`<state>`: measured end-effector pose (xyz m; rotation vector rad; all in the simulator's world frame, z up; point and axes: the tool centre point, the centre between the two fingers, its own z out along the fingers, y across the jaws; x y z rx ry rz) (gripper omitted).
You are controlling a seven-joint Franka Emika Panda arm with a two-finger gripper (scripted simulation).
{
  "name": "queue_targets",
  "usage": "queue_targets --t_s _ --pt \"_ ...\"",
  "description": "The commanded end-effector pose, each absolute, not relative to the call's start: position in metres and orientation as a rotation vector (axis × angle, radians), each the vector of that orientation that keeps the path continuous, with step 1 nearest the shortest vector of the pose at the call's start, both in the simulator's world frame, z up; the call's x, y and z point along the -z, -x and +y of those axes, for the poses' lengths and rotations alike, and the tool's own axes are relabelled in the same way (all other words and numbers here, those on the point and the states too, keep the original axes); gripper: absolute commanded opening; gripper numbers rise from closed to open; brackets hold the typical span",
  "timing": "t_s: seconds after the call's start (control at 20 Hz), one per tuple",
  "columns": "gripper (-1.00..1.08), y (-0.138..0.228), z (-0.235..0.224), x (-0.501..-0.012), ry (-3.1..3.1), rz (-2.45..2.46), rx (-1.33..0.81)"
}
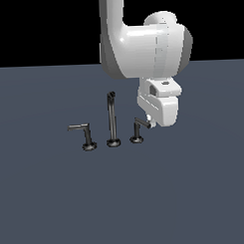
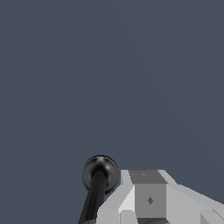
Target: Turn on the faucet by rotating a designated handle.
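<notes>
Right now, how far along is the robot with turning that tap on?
Done: the arm has reached the right-hand handle, and its pincer sits at the lever's tip. In hand: making contact; the wrist view shows the lever beside a finger, though whether it is gripped I cannot tell. Left: the turning itself. The spout and other handle stand untouched.

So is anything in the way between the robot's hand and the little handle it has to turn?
Nothing visible is. The gripper is right at the tip of the handle, on the exterior view's right. The tall spout and the other handle stand on the far side, out of the way.
</notes>
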<state>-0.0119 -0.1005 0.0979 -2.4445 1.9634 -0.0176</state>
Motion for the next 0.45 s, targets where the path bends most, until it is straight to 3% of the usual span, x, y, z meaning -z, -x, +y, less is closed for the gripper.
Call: queue_targets --t_s 0.0,0.4 --pt "-1.00 0.020 -0.090 -0.098 2.451 1.959 0.008" --pt "-1.00 0.041 -0.071 -0.098 2.452 1.963 0.001"
